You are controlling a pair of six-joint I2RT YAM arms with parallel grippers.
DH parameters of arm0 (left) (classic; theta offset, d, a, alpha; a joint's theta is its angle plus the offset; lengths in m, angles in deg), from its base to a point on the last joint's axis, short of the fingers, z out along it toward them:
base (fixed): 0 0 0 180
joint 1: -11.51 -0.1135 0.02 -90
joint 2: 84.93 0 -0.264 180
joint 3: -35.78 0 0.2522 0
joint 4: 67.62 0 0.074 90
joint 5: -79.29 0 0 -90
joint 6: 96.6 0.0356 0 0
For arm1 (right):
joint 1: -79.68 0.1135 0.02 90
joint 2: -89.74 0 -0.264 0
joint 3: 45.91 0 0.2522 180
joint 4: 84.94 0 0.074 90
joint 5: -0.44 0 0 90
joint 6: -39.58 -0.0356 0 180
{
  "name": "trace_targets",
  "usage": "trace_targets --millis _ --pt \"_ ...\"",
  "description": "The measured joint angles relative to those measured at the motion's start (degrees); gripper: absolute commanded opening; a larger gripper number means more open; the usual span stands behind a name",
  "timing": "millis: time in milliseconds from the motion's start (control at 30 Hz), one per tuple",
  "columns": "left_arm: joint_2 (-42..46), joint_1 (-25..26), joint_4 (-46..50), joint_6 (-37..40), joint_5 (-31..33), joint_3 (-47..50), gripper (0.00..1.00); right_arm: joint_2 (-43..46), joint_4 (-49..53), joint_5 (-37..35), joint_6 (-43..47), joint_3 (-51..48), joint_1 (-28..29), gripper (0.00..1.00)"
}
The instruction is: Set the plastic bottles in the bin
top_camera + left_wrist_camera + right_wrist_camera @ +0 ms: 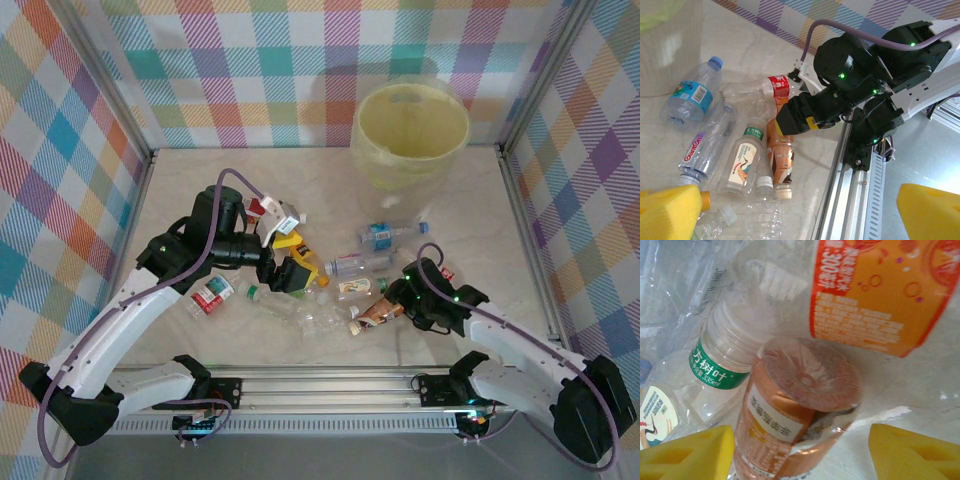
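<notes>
The plastic bottles lie scattered on the counter (200, 180) on the near side of the bin (405, 172), one of them right beside it. A blue-labelled water bottle (385, 235) is the closest to it.

The right gripper (390, 305) is down at the edge of the heap farthest from the bin, straddling a copper-brown labelled bottle (790, 410) that lies on its side with its base towards the wrist camera. The yellow pads (685, 455) sit just beside its flanks, but I can't tell whether they are squeezing it. The left gripper (290, 258) hangs over the heap's other side, on the near side of the bin, spread wide and holding nothing.

The brown bottle looks empty, so I'd judge it very light, with thin walls that dent under a hard pinch. Its shrink-film label is glossy and probably slippery, and the round body will want to roll. A hold across the labelled middle seems soundest. A green-labelled clear bottle (715, 372) touches it, and an orange-labelled bottle (875, 295) lies just beside it, so either may get dragged along.
</notes>
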Motion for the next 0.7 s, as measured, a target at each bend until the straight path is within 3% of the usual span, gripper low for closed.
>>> trace_targets --millis 367,700 --pt "-1.1 0.0 -0.5 0.0 0.0 0.0 1.0 -6.3 -8.4 1.0 -1.3 -2.5 1.1 0.7" --pt "-1.1 0.0 -0.5 0.0 0.0 0.0 1.0 -6.9 -11.0 0.9 -2.1 -4.0 1.2 0.62"
